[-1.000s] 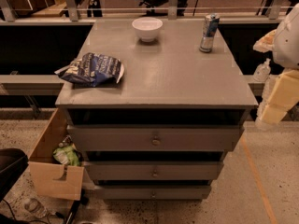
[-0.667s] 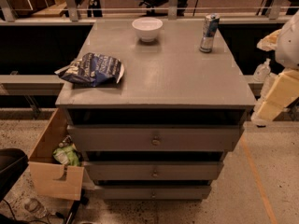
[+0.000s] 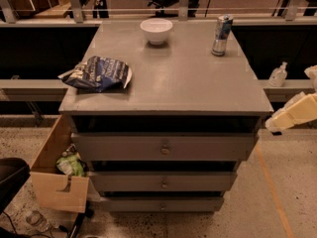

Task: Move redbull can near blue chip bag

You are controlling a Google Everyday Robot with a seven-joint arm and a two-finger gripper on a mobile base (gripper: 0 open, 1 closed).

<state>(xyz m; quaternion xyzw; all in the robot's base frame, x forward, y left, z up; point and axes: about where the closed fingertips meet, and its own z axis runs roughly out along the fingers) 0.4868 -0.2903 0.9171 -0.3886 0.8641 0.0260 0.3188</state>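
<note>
Nothing done yet: redbull can [image 3: 221, 34] stands upright at the counter's [image 3: 198, 86] back right, well apart from the blue chip bag [image 3: 97, 74] at the left edge. Gripper [image 3: 278, 122] sits off the front right corner, holding nothing; wide or narrow, cannot tell. Since the earlier frames it has dipped lower toward that corner; can and bag unmoved.

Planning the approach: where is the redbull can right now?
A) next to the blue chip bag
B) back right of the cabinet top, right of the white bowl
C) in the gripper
B: the redbull can stands upright at the back right, right of the white bowl, apart from the blue chip bag; the gripper hangs off the cabinet's right side.
</note>
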